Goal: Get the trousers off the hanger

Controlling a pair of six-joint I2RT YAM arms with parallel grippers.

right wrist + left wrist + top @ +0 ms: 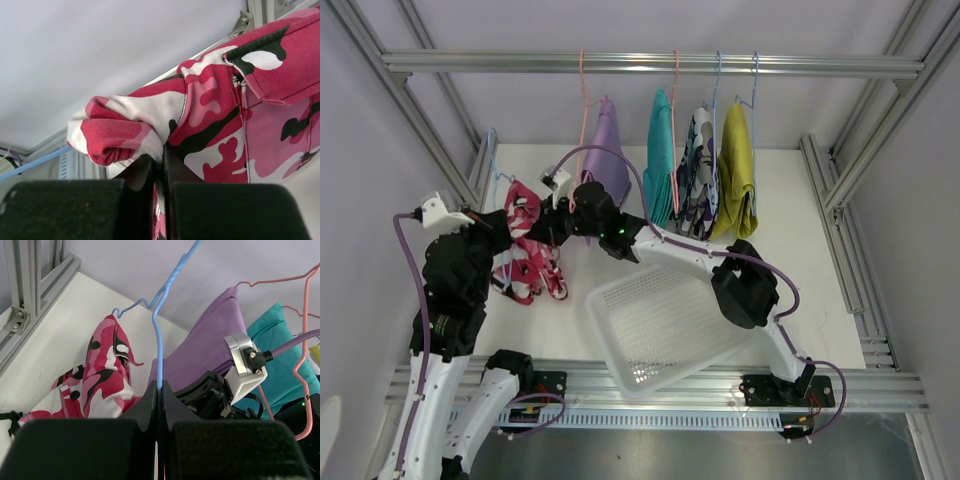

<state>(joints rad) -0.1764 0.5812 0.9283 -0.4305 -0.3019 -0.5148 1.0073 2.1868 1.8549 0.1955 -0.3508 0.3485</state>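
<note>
left tool [160, 388] on hanger [159, 350] (wrist view)

The red-and-white shorts [215, 110] are matt cloth, blue hanger [159, 340] smooth wire

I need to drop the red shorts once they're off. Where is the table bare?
The table is bare on the right, between the yellow shorts, the frame rail and the white basket; the basket itself looks empty. The left is crowded: the left gripper clamps the blue hanger and the right gripper the red shorts there.
</note>
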